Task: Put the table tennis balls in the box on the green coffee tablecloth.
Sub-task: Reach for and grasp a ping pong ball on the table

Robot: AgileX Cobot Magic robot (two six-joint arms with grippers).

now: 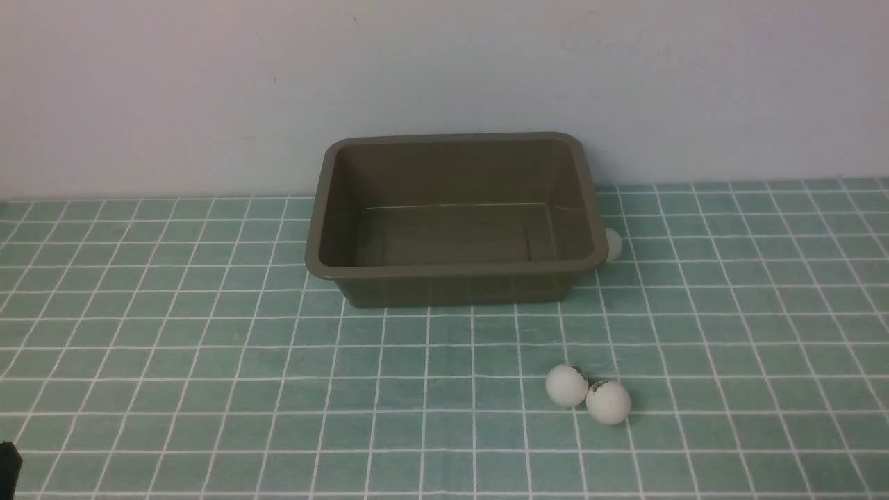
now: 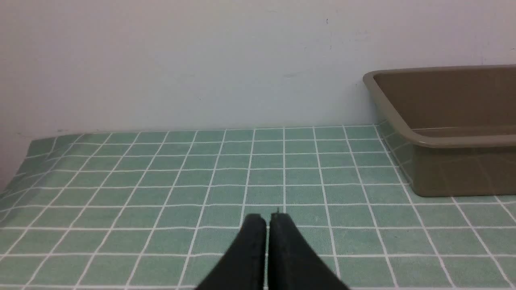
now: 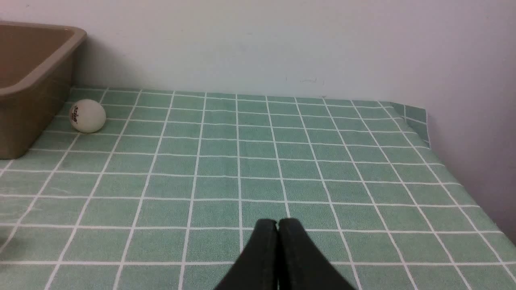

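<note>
Wall (image 1: 208,90): pale off-white, matte, upright along the far side in all three views.
Speck (image 2: 327,21): small, dark, on the wall.
Scuff (image 3: 308,80): faint, low on the wall.

- Honestly, nothing here can actually be read.
- The table tennis ball (image 3: 87,116) by the box (image 3: 36,84) has a small dark-red stamp, way too tiny to make out.
- Front view, lower right of centre: the left ball (image 1: 566,385) and the right ball (image 1: 608,402) only show dark smudges.
</note>
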